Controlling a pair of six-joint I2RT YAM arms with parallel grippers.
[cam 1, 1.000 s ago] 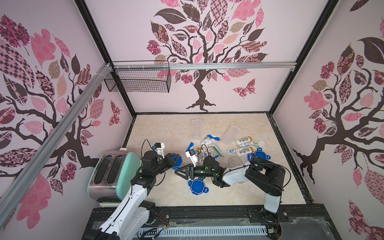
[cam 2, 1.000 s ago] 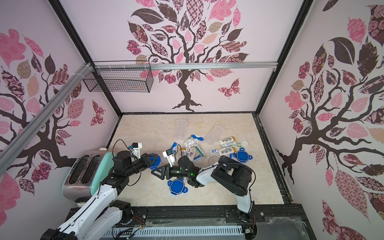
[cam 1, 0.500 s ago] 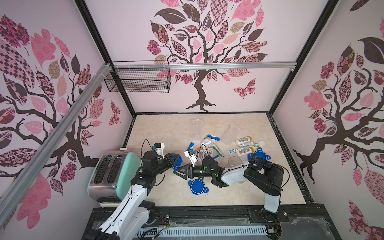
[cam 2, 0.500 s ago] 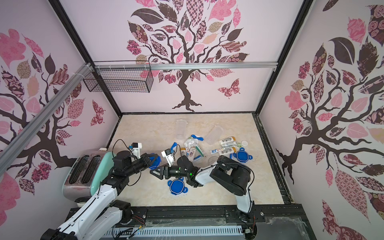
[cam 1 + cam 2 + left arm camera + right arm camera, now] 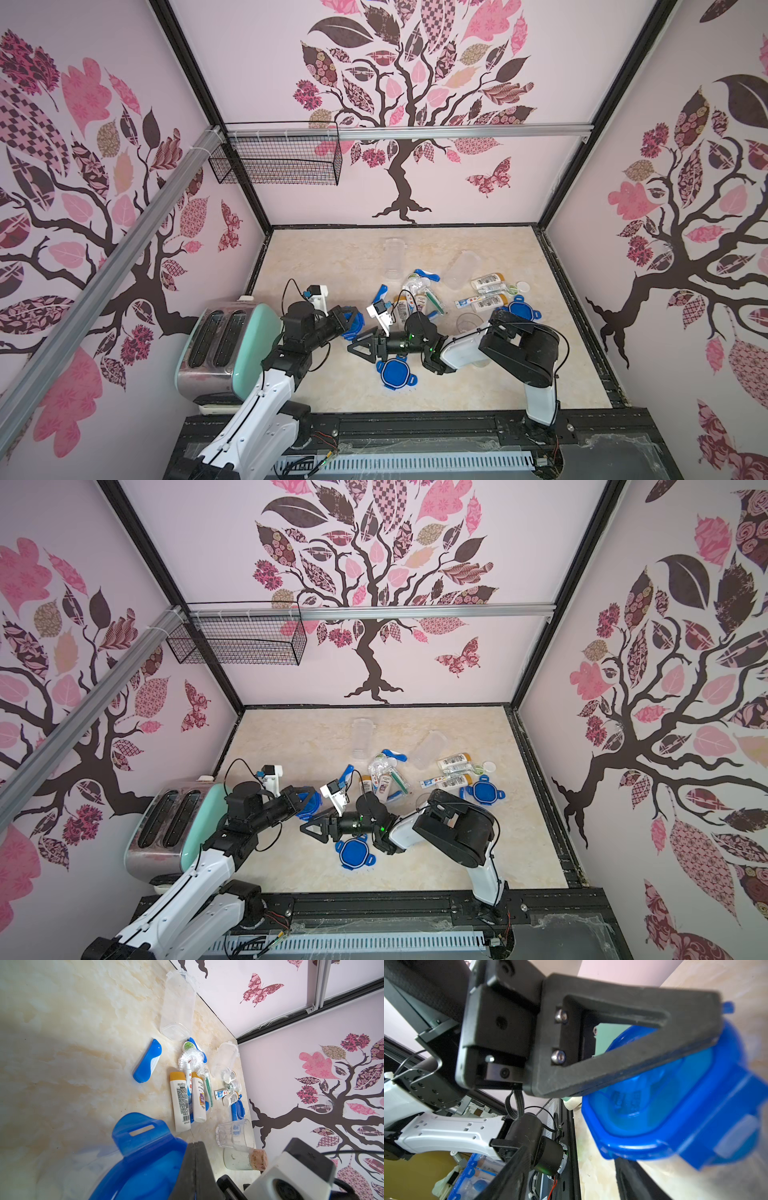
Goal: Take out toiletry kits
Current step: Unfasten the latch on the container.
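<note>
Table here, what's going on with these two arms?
The left gripper is shut on a blue lid. The right gripper is right beside it, jaws open, holding nothing. Bottles, a toothpaste tube and a toothbrush lie loose on the table, next to clear jars lying on their sides, open.

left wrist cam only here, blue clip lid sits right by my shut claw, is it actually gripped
observer: Yes. The right wrist view shows the left claw clamped on the edge of the blue clip lid.
operator: where's the right claw
observer: In a top view the right claw is open, tips just beside that lid; contact I can't tell.
operator: anything behind my cam
observer: A second blue clip lid lies flat on the table, near the right claw, on the robot's side.
</note>
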